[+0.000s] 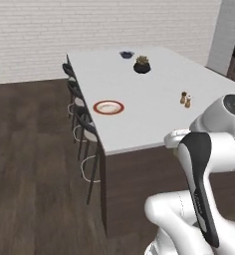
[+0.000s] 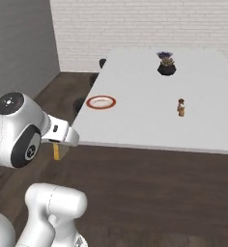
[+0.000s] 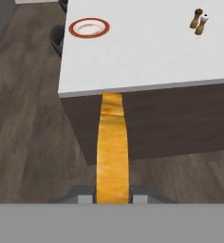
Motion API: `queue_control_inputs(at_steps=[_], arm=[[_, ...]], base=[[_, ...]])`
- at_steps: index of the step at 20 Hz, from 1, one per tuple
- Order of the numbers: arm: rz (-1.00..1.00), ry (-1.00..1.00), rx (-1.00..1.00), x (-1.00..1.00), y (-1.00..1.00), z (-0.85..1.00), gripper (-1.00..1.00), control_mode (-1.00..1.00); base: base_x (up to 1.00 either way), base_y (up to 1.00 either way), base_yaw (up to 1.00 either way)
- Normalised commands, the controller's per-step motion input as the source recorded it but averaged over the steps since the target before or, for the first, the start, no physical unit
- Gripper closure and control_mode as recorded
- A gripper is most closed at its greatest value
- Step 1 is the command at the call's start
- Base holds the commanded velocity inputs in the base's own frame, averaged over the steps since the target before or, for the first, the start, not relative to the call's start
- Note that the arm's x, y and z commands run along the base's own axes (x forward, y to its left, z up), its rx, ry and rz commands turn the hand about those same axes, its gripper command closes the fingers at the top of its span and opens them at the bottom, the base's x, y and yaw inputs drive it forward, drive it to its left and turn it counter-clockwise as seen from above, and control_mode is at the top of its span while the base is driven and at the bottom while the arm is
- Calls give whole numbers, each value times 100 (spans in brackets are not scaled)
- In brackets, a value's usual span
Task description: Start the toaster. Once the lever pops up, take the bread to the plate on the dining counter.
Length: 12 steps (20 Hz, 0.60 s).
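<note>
End effector (image 3: 112,199) is clenched on the bread (image 3: 112,152), edge-on, down below the dining counter (image 3: 147,52) edge. Plate (image 3: 89,27) sits up at 11 o'clock near the counter's corner. Risk imo: the slice clips the counter edge on the way up and twists out.

The arm is folded up, elbow high; the end effector (image 3: 112,198) is clamped on the bread (image 3: 112,156).

Hand (image 3: 113,198) grips bread (image 3: 112,152); plate (image 3: 89,28) on dining counter (image 3: 147,52).
</note>
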Motion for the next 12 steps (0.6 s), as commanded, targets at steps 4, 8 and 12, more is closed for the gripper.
queue_control_inputs(at_steps=[4,8,12], arm=[[0,0,0,0,0,0,100,100],[0,0,0,0,0,0,100,100],[0,0,0,0,0,0,100,100]], base=[[28,100,-40],[25,98,-39],[46,48,-14]])
